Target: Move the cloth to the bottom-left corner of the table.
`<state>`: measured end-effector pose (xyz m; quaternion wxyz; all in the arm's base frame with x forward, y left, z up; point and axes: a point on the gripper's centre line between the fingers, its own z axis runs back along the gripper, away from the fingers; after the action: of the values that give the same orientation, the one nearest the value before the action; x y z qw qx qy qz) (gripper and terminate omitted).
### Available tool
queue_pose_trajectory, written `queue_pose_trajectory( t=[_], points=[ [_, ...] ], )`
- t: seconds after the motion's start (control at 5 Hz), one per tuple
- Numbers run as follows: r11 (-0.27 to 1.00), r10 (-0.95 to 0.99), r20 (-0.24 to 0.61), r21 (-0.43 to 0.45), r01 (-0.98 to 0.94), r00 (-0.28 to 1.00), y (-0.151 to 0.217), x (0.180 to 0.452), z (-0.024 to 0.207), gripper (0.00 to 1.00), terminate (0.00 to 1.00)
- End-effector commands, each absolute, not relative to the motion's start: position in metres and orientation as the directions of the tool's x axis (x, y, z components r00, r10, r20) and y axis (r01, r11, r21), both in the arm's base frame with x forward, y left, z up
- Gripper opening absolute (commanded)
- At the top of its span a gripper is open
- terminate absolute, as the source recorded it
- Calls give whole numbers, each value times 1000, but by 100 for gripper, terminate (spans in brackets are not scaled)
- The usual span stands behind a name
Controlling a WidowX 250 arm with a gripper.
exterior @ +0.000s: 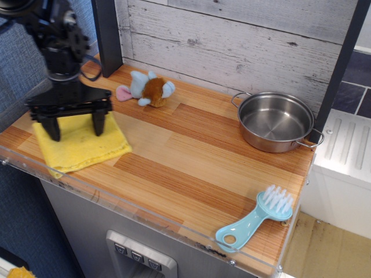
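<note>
The yellow cloth (81, 149) lies flat on the wooden table (191, 156) near its front-left corner, a little rumpled, with its front edge close to the clear acrylic rim. My black gripper (74, 128) stands over the cloth and points straight down. Its two fingers are spread wide, and the fingertips (99, 125) rest on the cloth's back half. Nothing is clamped between the fingers. The arm rises out of view at the top left.
A small plush toy (148, 90) lies at the back by the plank wall. A steel pan (275, 121) sits at the back right. A light-blue dish brush (255, 219) lies at the front right. A dark post (107, 35) stands at the back left.
</note>
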<state>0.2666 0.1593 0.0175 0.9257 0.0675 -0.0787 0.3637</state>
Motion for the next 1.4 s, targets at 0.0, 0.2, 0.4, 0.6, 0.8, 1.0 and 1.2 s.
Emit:
queue_pose_trajectory(
  t=[0.0, 0.2, 0.4, 0.6, 0.8, 1.0, 1.2],
  points=[
    [677, 701, 245, 66, -733, 670, 172, 269, 30, 100, 0],
    [672, 706, 244, 65, -737, 665, 167, 270, 30, 100, 0],
    [679, 704, 247, 40, -733, 666, 156, 272, 37, 100, 0],
    [676, 706, 273, 14, -736, 653, 143, 270, 59, 100, 0],
    [659, 718, 307, -11, -752, 624, 144, 260, 86, 100, 0],
    [645, 710, 366, 5, -764, 602, 150, 247, 108, 100, 0],
    [645, 710, 366, 5, -764, 602, 150, 247, 108, 100, 0]
  ],
)
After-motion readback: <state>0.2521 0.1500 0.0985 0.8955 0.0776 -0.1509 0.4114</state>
